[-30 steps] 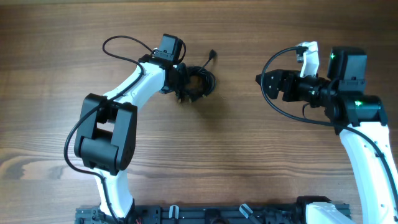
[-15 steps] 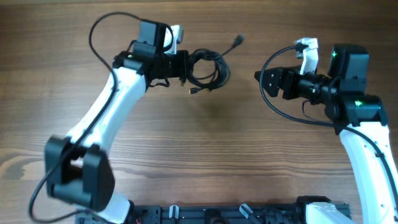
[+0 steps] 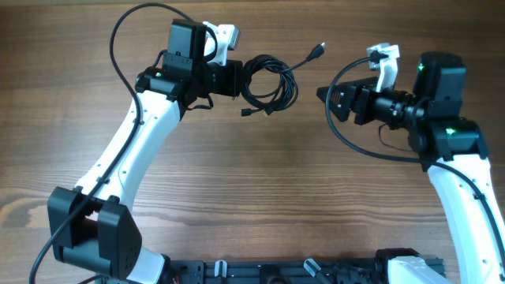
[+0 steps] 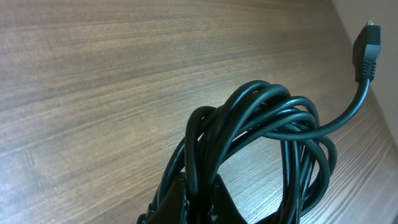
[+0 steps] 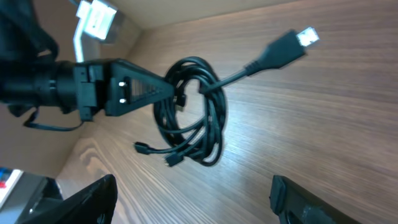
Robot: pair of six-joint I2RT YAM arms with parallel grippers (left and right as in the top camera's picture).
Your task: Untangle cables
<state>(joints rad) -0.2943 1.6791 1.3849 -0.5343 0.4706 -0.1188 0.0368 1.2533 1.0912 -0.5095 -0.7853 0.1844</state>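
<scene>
A coiled bundle of black cables (image 3: 270, 80) hangs in the air above the wooden table, held at its left side by my left gripper (image 3: 237, 79), which is shut on it. One plug end (image 3: 318, 50) sticks up to the right; two small plug ends (image 3: 248, 113) dangle below. In the left wrist view the cable loops (image 4: 261, 130) rise from between the fingers (image 4: 180, 199). My right gripper (image 3: 326, 96) is open and empty, to the right of the bundle and apart from it. The right wrist view shows the bundle (image 5: 193, 112), its plug (image 5: 292, 43) and my wide-open fingers (image 5: 87, 202).
The wooden table (image 3: 260, 197) lies under both arms. A black rail (image 3: 268, 272) runs along the front edge between the arm bases. Each arm's own black cable loops beside it (image 3: 118, 39).
My left gripper has lifted the cable bundle off the table and carried it up and to the right. The right gripper has shifted slightly left toward the bundle.
</scene>
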